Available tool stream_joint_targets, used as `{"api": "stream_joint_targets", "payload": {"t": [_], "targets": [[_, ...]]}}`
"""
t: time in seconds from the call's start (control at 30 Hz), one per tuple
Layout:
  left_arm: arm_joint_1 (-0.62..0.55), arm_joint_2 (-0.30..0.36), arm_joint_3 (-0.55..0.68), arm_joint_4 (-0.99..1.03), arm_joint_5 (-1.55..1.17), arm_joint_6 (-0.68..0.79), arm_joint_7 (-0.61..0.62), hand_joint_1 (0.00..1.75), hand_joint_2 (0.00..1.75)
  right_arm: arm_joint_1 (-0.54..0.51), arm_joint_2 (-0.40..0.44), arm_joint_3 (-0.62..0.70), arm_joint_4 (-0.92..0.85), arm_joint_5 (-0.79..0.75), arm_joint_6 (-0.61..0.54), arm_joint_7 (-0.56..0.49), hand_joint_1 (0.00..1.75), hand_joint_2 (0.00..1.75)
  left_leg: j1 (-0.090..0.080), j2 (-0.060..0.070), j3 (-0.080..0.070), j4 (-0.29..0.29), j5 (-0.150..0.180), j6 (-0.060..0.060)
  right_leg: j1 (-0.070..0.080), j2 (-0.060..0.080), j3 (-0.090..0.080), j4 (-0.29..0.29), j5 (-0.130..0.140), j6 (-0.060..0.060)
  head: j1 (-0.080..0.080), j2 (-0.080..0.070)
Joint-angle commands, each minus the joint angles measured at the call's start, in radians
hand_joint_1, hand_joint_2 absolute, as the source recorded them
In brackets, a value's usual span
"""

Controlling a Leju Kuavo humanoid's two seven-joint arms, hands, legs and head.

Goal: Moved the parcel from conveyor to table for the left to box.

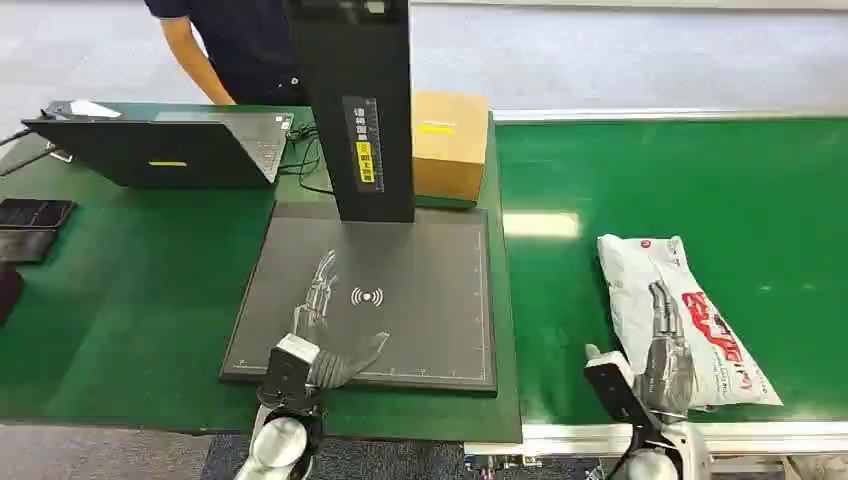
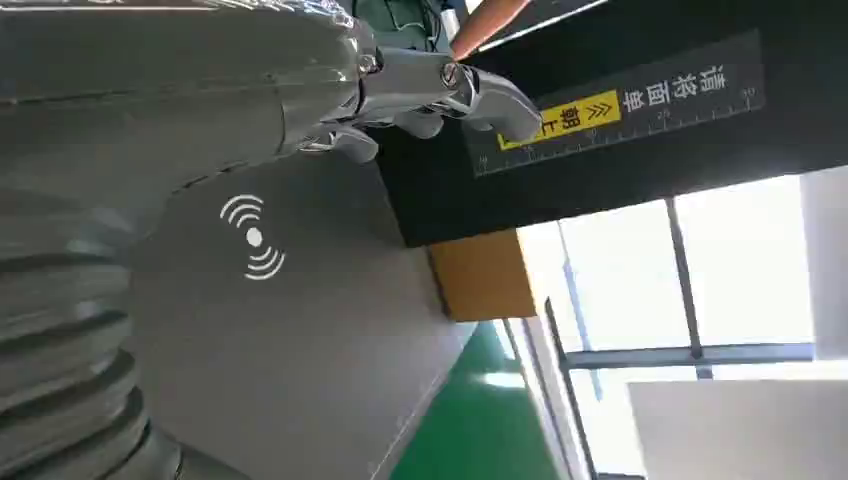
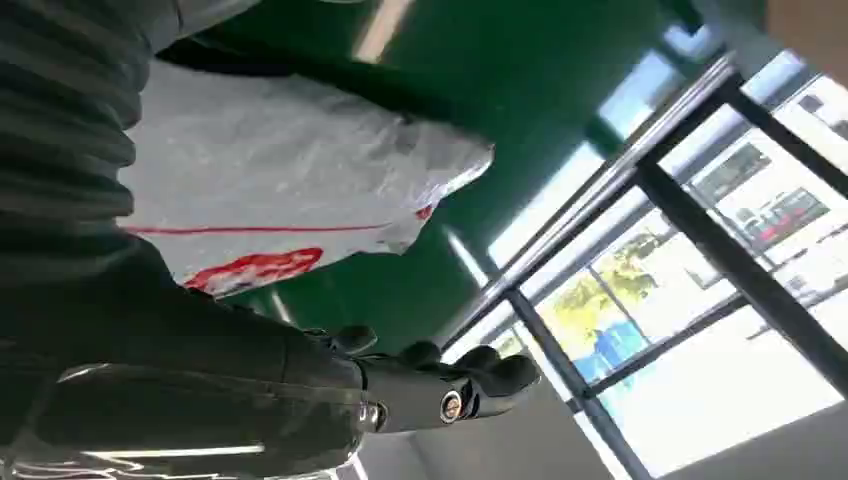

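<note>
A: Where is the right hand?

B: Over the near end of the parcel on the green conveyor, fingers stretched along it. Whether they grip the bag I cannot tell; the right wrist view shows dark fingers slightly curled, with the plastic beside them, not plainly in them.

A: And the left hand?

B: Released, fingers spread, holding nothing, above the near part of the dark scanner pad on the table.

A: What could go wrong?

B: My guess is slippage. The parcel is a soft white plastic mailer with red print, wrinkled and glossy. A flat hand on top may slide over the film, or pinch only a fold, so the bag sags or drops at the gap between conveyor and table.

A: Anything in the way?

B: The black column rises at the pad's far edge, with a cardboard box just to its right. The box is rigid and matte. A wide swing could clip either one. A laptop sits far left, and a person stands beyond it.
</note>
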State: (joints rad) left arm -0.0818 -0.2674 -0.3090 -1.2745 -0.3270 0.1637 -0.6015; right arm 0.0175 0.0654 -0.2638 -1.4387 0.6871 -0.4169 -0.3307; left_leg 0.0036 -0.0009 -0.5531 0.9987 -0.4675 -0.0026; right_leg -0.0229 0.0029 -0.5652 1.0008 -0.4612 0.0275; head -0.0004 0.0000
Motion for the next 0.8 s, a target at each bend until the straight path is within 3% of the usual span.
{"api": "stream_joint_targets", "payload": {"t": [0.03, 0.1, 0.27, 0.47, 0.67, 0.8], "targets": [[-0.029, -0.043, 0.028, 0.126, 0.01, -0.022, -0.021, 0.0, 1.75, -0.18, -0.202, -0.208, 0.476, -0.048, -0.039, -0.043, 0.0, 1.75, 0.001, -0.003, 0.002, -0.003, 0.002, 0.001, 0.001, -0.004, 0.005, -0.005, 0.002, -0.001, 0.0, 0.0], [-0.032, -0.041, 0.028, 0.132, 0.012, -0.024, -0.022, 0.0, 1.75, -0.225, -0.223, -0.248, 0.587, -0.126, 0.027, -0.06, 0.0, 1.75, 0.001, -0.003, 0.002, -0.002, 0.002, 0.001, 0.002, -0.003, 0.004, -0.005, 0.002, -0.001, 0.0, 0.0], [-0.025, -0.038, 0.039, 0.14, 0.026, 0.0, -0.04, 0.0, 1.75, -0.325, -0.28, -0.242, 0.848, -0.13, -0.007, -0.09, 0.0, 1.75, 0.001, -0.001, 0.003, -0.002, 0.001, 0.0, 0.002, -0.001, 0.004, -0.004, 0.002, -0.001, 0.0, 0.0], [-0.022, -0.04, 0.055, 0.121, 0.036, -0.003, -0.042, 0.0, 1.75, -0.394, -0.298, -0.195, 1.007, -0.074, -0.018, -0.034, 0.0, 1.75, 0.001, 0.001, 0.002, -0.001, 0.001, 0.0, 0.002, 0.0, 0.002, -0.003, 0.002, -0.001, 0.0, 0.0], [-0.025, -0.038, 0.071, 0.108, 0.045, -0.011, -0.039, 0.0, 1.75, -0.423, -0.299, -0.076, 1.091, 0.045, 0.146, 0.113, 0.0, 1.75, 0.002, 0.001, 0.001, -0.001, 0.001, 0.0, 0.002, 0.0, 0.002, -0.003, 0.002, -0.001, 0.0, 0.0], [-0.02, -0.041, 0.068, 0.108, 0.045, -0.011, -0.039, 0.0, 1.75, -0.424, -0.293, -0.071, 1.092, 0.049, 0.157, 0.12, 0.0, 1.75, 0.002, 0.003, 0.005, 0.0, 0.0, 0.0, 0.003, 0.003, 0.005, -0.002, 0.002, 0.0, 0.0, 0.0]]}}
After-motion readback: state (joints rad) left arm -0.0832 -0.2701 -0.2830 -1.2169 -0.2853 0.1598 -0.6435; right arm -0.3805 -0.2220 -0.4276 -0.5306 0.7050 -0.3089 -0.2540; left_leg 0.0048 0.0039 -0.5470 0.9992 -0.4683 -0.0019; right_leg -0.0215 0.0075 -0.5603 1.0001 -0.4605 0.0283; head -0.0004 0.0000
